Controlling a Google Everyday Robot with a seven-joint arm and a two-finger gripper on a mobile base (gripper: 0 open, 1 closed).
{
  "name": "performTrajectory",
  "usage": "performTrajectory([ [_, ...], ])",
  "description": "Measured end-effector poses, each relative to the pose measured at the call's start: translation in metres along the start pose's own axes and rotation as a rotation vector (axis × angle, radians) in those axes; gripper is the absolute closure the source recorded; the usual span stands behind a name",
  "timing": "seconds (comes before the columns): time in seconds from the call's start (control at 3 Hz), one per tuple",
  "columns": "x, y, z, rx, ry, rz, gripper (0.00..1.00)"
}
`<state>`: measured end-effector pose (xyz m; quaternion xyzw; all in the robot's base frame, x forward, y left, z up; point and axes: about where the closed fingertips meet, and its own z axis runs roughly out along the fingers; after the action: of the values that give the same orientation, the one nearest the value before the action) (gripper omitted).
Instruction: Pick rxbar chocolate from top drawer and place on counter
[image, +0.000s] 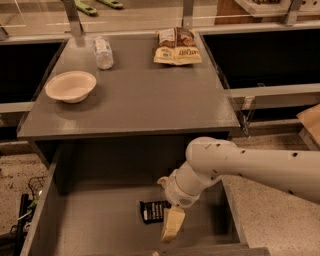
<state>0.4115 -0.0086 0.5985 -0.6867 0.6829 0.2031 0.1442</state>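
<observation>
Okay: gripper (172, 225) is down in drawer (90, 225), below tabletop (140, 100) front edge, at right end of bar (151, 211); it's fully open. Centre over bar, straddle narrow width, then pinch.

Off-white arm (240, 162) w/ sm. dark holes; rounded wrist (183, 189); tan gripper (171, 227) low in top drawer (90, 225)
</observation>
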Motion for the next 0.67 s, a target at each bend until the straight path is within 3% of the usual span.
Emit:
performTrajectory([
  [0.33, 0.0036, 0.0089, 0.0096, -0.041, -0.011, 0.007, 0.02],
  [0.67, 0.0036, 0.0089, 0.0096, -0.041, -0.011, 0.007, 0.25],
])
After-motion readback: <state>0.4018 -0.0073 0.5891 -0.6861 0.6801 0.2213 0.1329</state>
